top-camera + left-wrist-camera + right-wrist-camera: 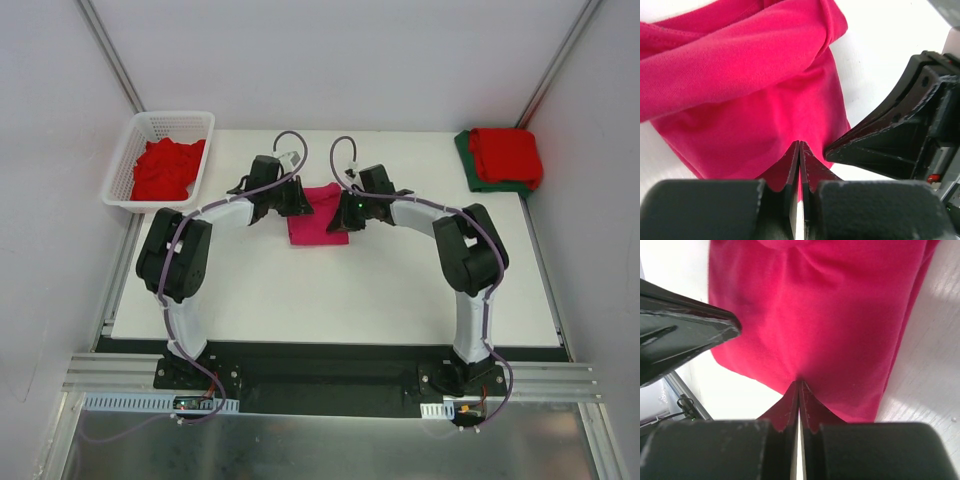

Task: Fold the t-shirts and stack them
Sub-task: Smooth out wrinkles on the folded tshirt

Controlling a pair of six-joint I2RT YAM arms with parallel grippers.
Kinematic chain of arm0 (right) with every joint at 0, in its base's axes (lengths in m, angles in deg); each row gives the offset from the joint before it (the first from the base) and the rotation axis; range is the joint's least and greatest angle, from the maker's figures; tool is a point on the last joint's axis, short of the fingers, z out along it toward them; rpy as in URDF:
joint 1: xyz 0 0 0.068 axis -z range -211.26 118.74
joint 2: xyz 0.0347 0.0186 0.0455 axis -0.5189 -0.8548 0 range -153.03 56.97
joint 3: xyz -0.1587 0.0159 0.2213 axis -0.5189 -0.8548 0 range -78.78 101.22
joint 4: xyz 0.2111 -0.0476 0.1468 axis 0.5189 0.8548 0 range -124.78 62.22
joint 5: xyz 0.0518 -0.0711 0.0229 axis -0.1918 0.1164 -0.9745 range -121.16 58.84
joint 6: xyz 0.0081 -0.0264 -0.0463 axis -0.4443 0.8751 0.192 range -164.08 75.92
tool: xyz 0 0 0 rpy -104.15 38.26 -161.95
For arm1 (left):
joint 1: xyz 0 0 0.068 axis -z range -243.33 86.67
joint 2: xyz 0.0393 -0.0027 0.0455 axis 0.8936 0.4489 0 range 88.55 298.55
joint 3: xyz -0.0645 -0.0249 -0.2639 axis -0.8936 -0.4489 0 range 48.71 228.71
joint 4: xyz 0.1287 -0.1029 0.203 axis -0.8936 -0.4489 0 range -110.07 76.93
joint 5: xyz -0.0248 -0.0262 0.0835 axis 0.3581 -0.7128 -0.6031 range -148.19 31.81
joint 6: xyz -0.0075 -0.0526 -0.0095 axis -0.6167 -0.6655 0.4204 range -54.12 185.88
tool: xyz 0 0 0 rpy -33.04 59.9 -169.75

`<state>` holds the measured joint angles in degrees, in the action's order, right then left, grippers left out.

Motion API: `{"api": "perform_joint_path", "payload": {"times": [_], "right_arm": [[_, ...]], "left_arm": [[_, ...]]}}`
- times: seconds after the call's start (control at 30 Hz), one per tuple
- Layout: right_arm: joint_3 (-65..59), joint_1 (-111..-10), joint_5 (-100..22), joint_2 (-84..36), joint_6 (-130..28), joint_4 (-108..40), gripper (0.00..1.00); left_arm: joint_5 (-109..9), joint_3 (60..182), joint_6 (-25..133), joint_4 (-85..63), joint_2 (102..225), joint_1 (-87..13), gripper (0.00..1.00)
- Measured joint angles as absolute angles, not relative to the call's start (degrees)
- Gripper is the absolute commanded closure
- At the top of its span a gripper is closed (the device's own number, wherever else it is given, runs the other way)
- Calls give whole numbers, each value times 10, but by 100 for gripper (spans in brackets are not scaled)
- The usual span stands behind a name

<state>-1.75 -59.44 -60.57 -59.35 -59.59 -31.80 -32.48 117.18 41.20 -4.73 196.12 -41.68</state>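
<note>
A magenta-pink t-shirt (pixel 318 228) lies folded into a small rectangle at the table's middle back. My left gripper (pixel 300 197) meets it from the left and my right gripper (pixel 338 215) from the right, the two almost touching. In the left wrist view the jaws (pixel 800 143) are shut, their tips empty over the pink cloth (pixel 755 100) just inside its near edge, and a folded band crosses the top. In the right wrist view the jaws (pixel 799 382) are shut on the pink cloth (pixel 820 315) near its edge, with a crease running up from the tips.
A white lattice basket (pixel 176 119) at the back left holds a crumpled red t-shirt (pixel 166 168). At the back right corner a folded red t-shirt (pixel 506 155) rests on a dark green one (pixel 467 160). Each wrist view shows the other arm's black gripper close by.
</note>
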Motion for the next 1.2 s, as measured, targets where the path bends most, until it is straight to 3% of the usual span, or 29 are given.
{"api": "perform_joint_path", "payload": {"times": [1.2], "right_arm": [[-3,-594,-610,-631,-595,-320,99]], "left_arm": [[-316,1414,410,-44,2181,-466,100]]}}
